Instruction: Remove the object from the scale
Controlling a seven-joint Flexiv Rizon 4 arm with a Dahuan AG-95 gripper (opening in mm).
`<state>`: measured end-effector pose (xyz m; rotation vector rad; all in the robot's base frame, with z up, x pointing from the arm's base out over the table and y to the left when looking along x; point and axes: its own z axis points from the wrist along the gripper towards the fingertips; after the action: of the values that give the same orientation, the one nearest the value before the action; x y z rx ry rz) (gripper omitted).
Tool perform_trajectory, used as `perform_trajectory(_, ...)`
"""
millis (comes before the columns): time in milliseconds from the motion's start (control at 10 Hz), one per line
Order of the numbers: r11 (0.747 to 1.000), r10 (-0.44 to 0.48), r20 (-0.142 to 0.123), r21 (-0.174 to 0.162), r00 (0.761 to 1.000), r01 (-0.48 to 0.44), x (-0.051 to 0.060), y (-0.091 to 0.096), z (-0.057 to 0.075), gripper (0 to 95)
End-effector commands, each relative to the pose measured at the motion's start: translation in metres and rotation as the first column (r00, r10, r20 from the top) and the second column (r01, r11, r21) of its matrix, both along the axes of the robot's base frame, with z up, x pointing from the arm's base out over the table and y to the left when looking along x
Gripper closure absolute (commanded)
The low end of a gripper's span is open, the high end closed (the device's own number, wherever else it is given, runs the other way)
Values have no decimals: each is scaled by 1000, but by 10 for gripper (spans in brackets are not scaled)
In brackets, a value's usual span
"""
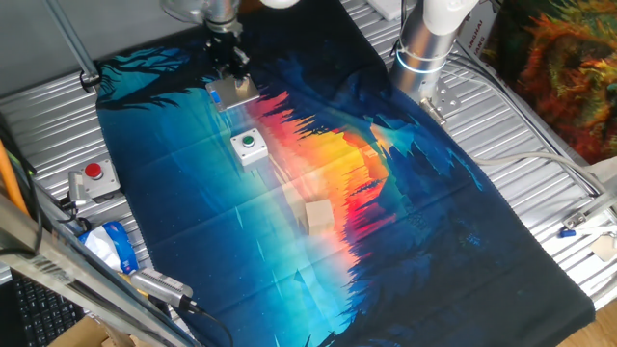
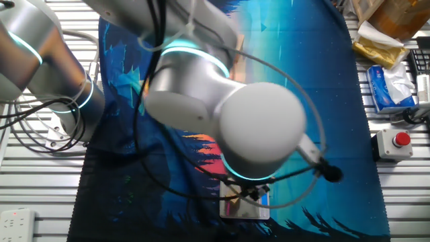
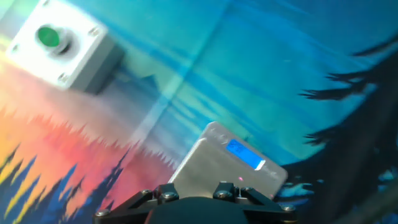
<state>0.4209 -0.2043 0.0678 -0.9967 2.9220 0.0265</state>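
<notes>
Grey scale (image 3: pixel 224 167) directly under tool (image 1: pixel 229 69); arm reaches down steeply; tool's spread unclear.

A white square box with a green button (image 1: pixel 249 146) sits mid-bench on the printed blue-and-orange cloth (image 1: pixel 405 231). A pale wooden cube (image 1: pixel 318 214) lies nearer the front edge (well apart). A grey box with a red button (image 1: pixel 93 176) rests by the left edge.

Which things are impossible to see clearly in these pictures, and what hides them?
- Gripper: open or shut is unclear; small in one fixed view, fingertips cut off in the hand view.
- Scale: near part hidden by the hand; in the other fixed view the arm covers only part of it.
</notes>
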Motion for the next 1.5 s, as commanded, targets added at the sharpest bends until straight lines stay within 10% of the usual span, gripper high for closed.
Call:
perform_trajectory(100, 1000, -12, -2, 12, 1000, 12, -14, -9, 0, 570)
perform_trajectory(900, 1000, -3, 18, 29, 1000, 2, 18, -26, 3, 570)
perform_trajectory(1500, 999, -32, 12, 27, 999, 31, 10, -19, -3, 380)
